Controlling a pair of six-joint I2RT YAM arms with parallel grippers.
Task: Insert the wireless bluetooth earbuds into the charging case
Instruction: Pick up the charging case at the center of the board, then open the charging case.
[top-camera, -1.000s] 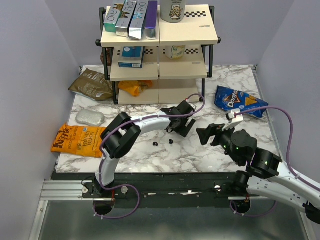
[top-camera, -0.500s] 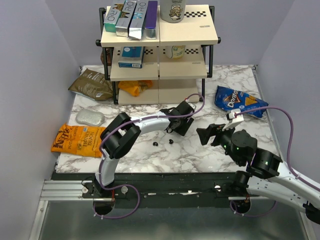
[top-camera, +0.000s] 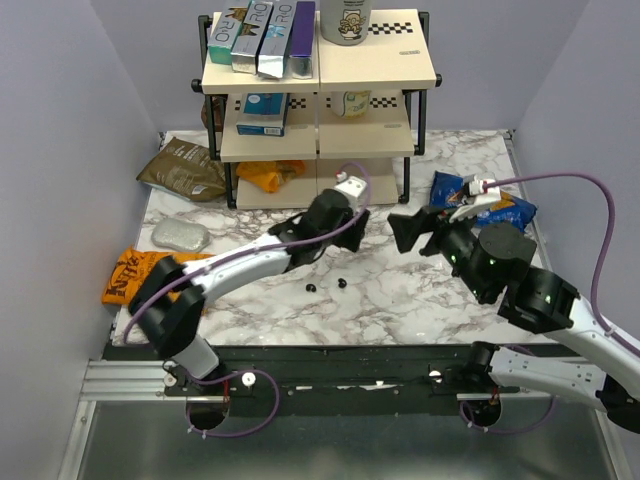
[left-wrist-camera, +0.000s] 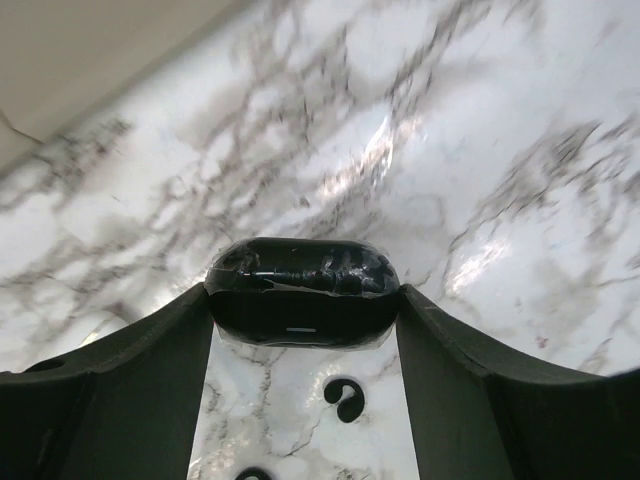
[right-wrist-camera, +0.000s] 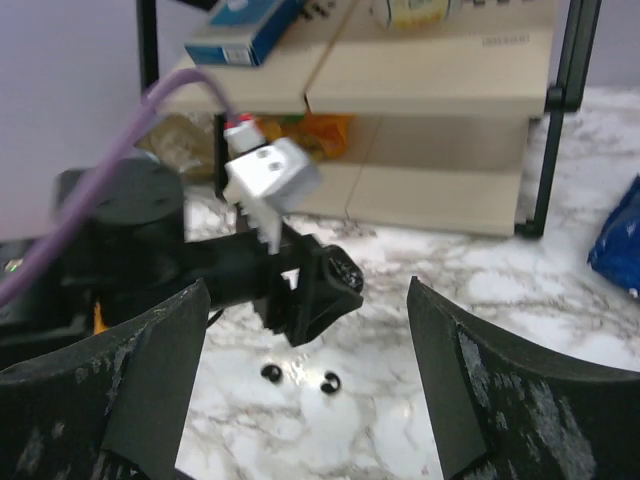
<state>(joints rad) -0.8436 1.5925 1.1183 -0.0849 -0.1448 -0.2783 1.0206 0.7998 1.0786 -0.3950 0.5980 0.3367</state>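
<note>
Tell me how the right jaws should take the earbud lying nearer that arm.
Come straight down and pinch the right-hand earbud across its rounded body. It lies low on the marble table, apart from the other earbud, so a side approach likely finds little to grip.

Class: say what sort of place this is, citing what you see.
Likely a robot lab bench staged as a pantry: marble-look table, shelf rack of boxes, Doritos bag.
</note>
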